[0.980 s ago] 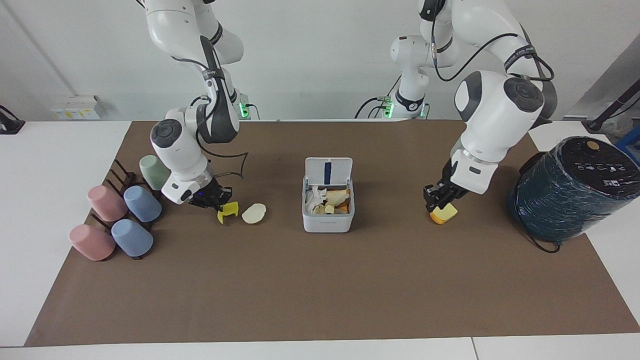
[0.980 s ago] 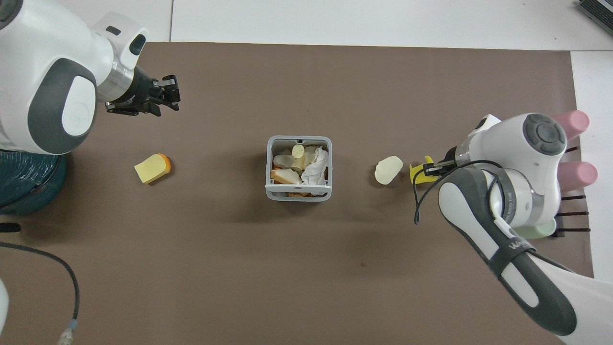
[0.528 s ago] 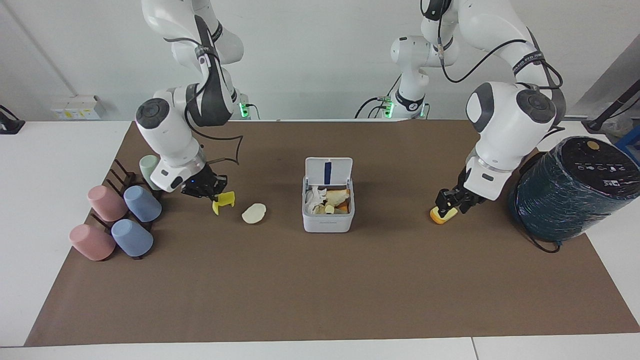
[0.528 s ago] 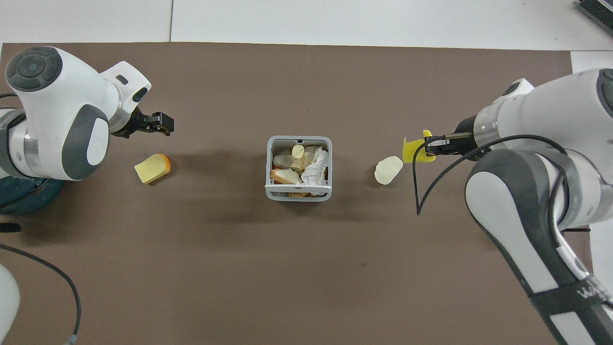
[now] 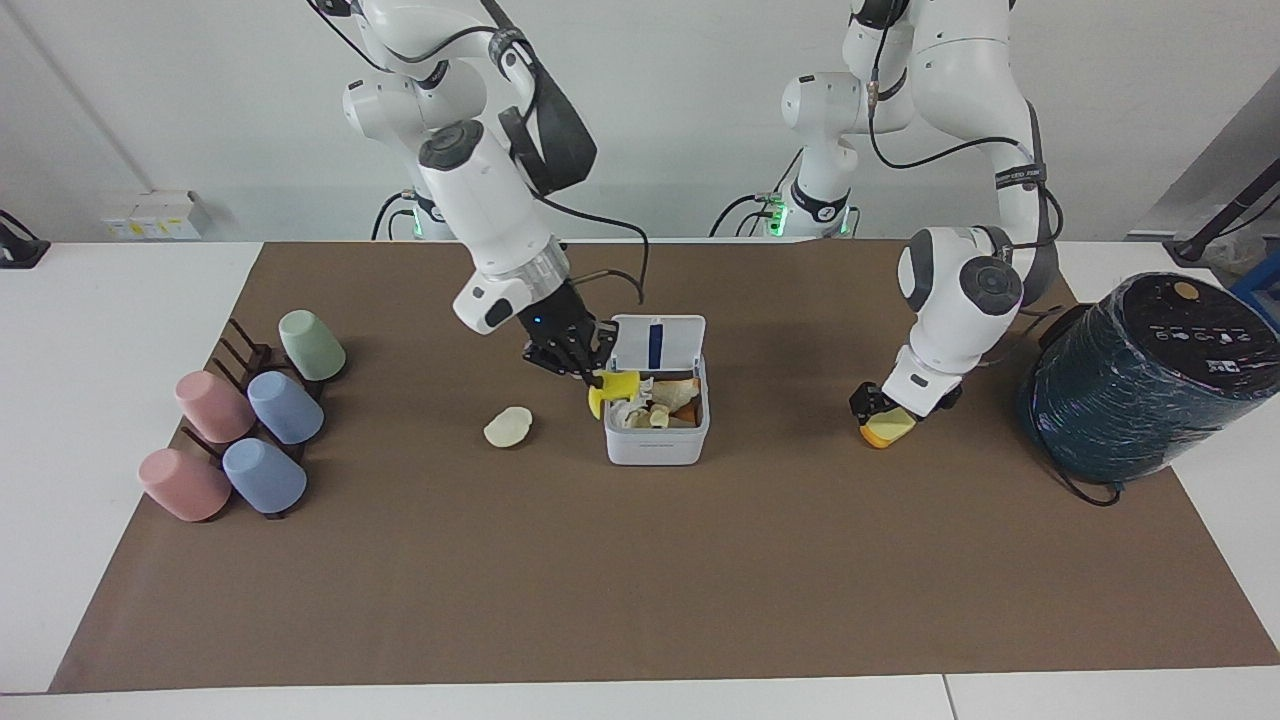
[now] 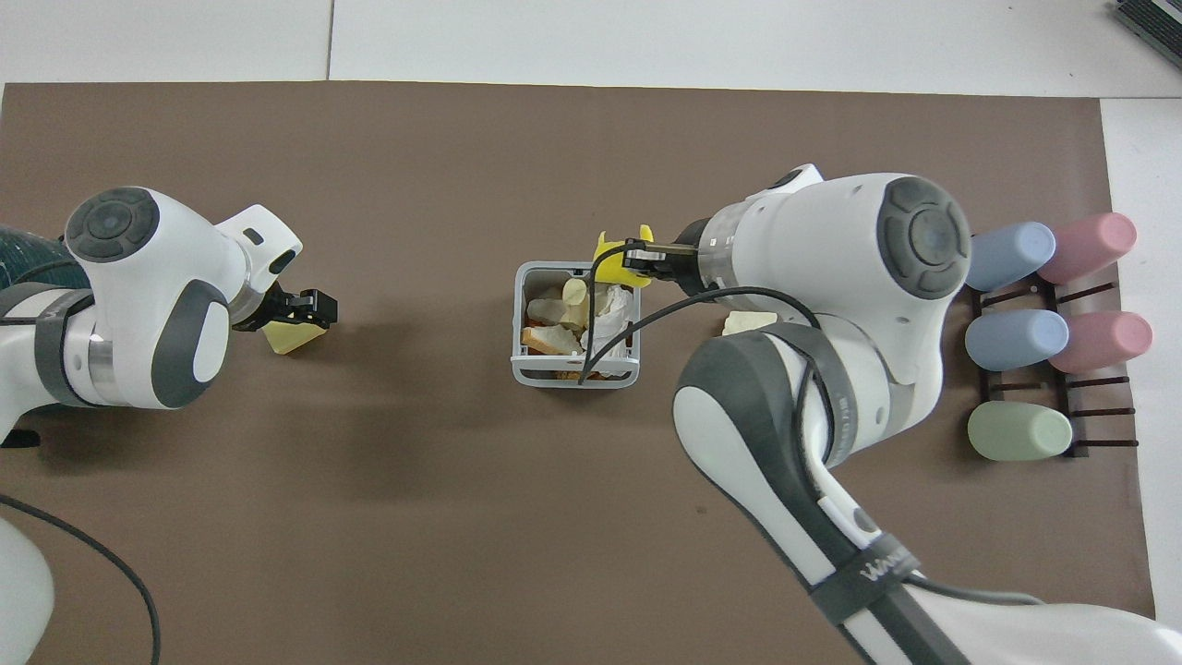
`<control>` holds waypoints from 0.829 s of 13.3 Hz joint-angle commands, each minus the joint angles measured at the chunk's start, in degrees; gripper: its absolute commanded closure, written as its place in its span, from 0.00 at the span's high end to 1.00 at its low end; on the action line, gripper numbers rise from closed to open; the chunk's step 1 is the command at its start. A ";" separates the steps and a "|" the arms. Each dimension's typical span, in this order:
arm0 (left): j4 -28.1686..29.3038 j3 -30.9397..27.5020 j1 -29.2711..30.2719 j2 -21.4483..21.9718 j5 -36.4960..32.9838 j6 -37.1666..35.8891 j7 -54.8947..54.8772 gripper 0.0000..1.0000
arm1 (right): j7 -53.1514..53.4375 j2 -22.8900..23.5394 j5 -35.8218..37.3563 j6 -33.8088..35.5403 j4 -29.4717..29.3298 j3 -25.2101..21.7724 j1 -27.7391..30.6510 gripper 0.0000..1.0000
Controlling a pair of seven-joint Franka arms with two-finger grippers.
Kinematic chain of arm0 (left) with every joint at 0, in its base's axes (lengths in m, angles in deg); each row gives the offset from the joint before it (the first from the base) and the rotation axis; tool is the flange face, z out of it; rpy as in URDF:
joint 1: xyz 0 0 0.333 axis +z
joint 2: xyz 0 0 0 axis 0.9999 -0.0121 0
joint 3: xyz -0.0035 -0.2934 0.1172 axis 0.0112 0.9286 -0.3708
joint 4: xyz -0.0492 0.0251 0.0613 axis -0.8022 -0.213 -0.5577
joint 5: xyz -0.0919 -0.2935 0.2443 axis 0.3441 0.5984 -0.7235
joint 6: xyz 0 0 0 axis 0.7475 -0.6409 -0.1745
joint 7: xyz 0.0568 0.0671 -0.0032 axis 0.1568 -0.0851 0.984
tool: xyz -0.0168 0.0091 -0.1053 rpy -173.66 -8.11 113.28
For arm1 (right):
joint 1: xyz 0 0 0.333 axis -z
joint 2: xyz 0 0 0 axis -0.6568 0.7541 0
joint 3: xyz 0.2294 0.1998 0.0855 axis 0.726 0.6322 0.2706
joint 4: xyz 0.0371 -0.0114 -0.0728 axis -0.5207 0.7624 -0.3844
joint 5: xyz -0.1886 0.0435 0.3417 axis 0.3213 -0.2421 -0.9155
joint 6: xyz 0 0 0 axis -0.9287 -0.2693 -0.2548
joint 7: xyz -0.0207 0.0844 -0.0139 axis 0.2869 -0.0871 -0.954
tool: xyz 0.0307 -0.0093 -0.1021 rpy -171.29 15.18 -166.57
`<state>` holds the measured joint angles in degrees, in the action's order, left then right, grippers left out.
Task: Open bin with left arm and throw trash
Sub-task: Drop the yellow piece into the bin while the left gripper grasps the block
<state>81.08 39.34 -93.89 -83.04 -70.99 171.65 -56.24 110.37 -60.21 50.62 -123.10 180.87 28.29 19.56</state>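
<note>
The bin (image 5: 656, 412) stood at the middle of the brown mat (image 5: 640, 580), its lid up and scraps heaped inside. The right gripper (image 5: 590, 372) hung over the bin's rim at the right arm's end, fingers closed on the yellow notched scrap (image 5: 612, 389). The cream oval piece (image 5: 508, 427) lay on the mat beside the bin. Toward the mat's left-arm edge, the left gripper (image 5: 878, 408) sat low at the yellow-and-orange block (image 5: 888, 428) — apparently touching it, its fingers wide open.
</note>
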 commanded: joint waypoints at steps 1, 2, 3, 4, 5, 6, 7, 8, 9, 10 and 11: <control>5.82 0.29 0.54 2.41 -1.33 5.28 3.41 1.00 | 1.91 2.79 -1.17 -0.16 -1.20 -0.10 -1.97 0.00; 6.61 0.29 0.54 2.33 -1.33 6.70 3.86 1.00 | 2.00 2.88 -1.17 0.19 -0.68 -0.10 -2.06 0.00; 7.06 0.29 0.54 2.24 -1.33 8.28 5.60 1.00 | 2.79 2.62 -1.17 0.46 0.46 -0.10 -2.85 0.00; 7.41 0.29 0.63 2.06 -1.33 9.86 7.79 1.00 | 3.84 2.01 -1.17 0.46 2.13 -0.10 -3.46 0.00; 7.41 0.37 0.63 1.80 -1.33 11.18 9.64 1.00 | 3.85 1.65 -1.17 0.55 2.84 -0.10 -3.47 0.00; 7.41 0.29 0.63 1.71 -1.24 11.98 10.01 1.00 | 3.85 1.39 -1.17 0.63 3.72 -0.10 -3.47 0.01; 7.41 0.37 0.80 1.54 -1.33 12.42 10.01 1.00 | 3.94 1.12 -1.17 0.72 4.25 -0.10 -3.47 0.15; 7.24 0.38 0.98 1.45 -1.33 12.68 10.01 1.00 | 3.94 0.86 -1.17 0.72 4.86 -0.10 -3.47 0.30; 6.97 0.38 0.98 1.36 -1.33 12.69 10.01 0.99 | 3.94 0.77 -1.17 0.72 4.95 -0.10 -3.47 0.66; 6.80 0.38 0.98 1.36 -1.33 12.69 9.93 0.80 | 4.03 0.86 -1.08 0.72 4.52 -0.10 -3.38 0.86; 6.97 0.38 1.07 1.36 -1.33 12.69 9.93 0.62 | 4.03 0.94 -0.65 0.72 3.82 -0.19 -3.29 0.98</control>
<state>86.64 39.34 -93.47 -82.66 -70.99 182.95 -47.57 113.57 -57.64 50.61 -122.83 183.94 28.22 16.07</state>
